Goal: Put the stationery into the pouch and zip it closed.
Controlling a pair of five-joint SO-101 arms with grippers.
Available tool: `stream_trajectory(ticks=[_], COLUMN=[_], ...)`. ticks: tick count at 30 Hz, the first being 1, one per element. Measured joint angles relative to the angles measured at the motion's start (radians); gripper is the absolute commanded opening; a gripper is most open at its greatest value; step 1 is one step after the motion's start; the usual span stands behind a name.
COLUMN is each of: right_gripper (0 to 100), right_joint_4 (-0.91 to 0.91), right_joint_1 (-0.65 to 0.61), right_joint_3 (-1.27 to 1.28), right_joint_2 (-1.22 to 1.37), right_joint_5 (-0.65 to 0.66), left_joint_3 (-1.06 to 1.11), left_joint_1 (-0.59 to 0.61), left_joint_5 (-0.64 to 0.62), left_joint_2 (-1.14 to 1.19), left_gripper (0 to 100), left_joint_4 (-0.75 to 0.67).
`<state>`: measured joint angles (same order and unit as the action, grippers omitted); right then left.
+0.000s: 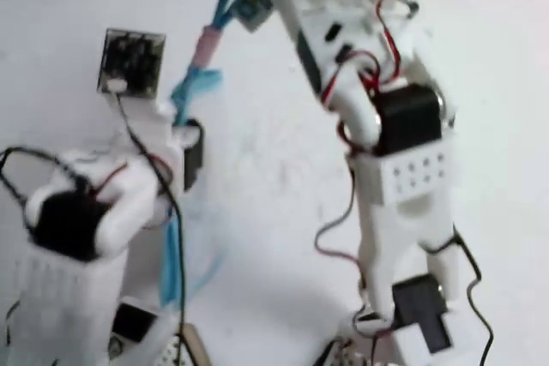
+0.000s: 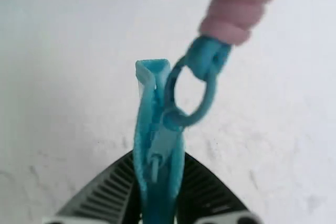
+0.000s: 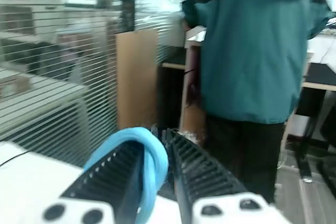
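So the white table (image 1: 274,177) is taking up most of the high view, with the right arm (image 1: 403,177) stretching up across it and the left arm (image 1: 77,237) sitting low on the other side. The blue pouch (image 1: 171,255) is hanging off the table between them as a long thin strip, edge on. The left gripper (image 2: 157,163) is clamping down on the pouch's zipper edge, fingers squeezing it from both sides, and the pouch end is poking out just past the fingertips. The right gripper (image 3: 156,141) is pointing up and away from the table, pinching a blue loop (image 3: 126,137) between its fingers. The pink charm (image 2: 239,3) is dangling above, joined to the ring (image 2: 210,93), which is hooking into the zipper pull (image 2: 163,145).
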<state>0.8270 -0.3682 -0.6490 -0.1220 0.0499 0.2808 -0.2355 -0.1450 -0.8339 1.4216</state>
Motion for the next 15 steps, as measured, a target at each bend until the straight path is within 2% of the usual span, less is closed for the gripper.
stream_trajectory(ticks=[8, 15], right_gripper=[1.6, 1.6], right_joint_4=[-0.222, -0.318], right_joint_1=[0.097, 0.153], right_joint_3=[0.0, 0.0], right_joint_2=[0.178, 0.338], right_joint_5=[0.0, -0.002], left_joint_3=[-0.124, -0.259], left_joint_1=[-0.026, -0.026], left_joint_5=[0.061, 0.061], left_joint_2=[-0.147, -0.163], left_gripper=[2, 2], left_joint_4=[0.124, 0.25])
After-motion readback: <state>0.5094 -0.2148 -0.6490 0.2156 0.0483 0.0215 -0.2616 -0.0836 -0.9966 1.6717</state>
